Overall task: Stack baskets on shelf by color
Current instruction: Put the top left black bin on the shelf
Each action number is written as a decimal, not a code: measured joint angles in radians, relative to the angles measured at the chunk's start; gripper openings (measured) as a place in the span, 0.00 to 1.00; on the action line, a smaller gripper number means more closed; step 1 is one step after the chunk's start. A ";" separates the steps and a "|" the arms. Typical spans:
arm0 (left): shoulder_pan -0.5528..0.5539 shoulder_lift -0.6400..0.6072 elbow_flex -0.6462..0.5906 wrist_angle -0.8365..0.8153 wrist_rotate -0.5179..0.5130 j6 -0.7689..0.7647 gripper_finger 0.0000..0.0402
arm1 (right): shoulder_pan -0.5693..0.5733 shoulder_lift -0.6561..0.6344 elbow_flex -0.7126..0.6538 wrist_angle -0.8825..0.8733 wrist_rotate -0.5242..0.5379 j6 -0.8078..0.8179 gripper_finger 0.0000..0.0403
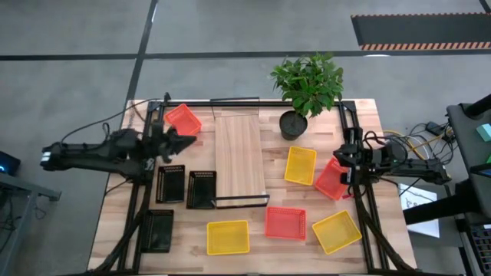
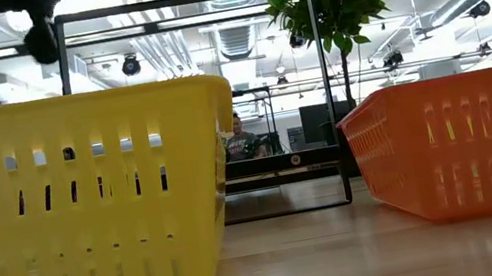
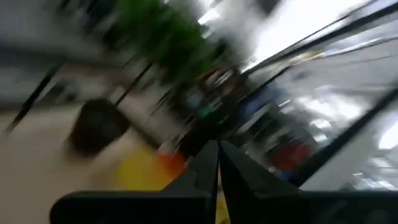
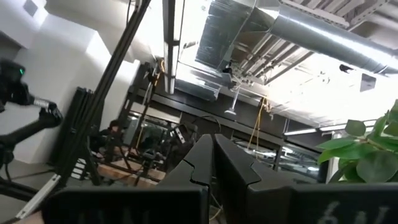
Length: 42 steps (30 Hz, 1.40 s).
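Closest to the low camera, a yellow slotted plastic basket [image 2: 75, 204] is sitting on the wooden table [image 1: 360, 123], with a red mesh basket [image 2: 466, 145] to its right. Seen from above, three black mesh baskets [image 1: 170, 184] are lying at left, another red basket [image 1: 183, 119] near the left gripper [image 1: 184, 141], whose jaws are pressed shut on nothing. At centre, the long light-wood shelf [image 1: 239, 157] is standing bare. The right gripper [image 1: 343, 159] is hovering, jaws likewise closed and empty, beside more yellow and red baskets [image 1: 301, 165]. These trays are probably light, stiff yet slightly flexible; pinching a rim wall should serve best. No writing is legible.
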 joint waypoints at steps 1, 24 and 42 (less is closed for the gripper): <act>-0.003 0.024 0.049 -0.105 -0.011 -0.054 0.00 | 0.000 0.000 0.000 0.000 0.001 -0.004 0.02; -0.223 0.688 0.503 -1.221 0.223 -0.773 0.00 | 0.000 0.001 0.000 -0.030 0.098 -0.071 0.02; -0.220 0.658 0.271 -1.096 0.224 -0.850 0.34 | 0.000 0.001 0.000 -0.031 0.099 -0.072 0.02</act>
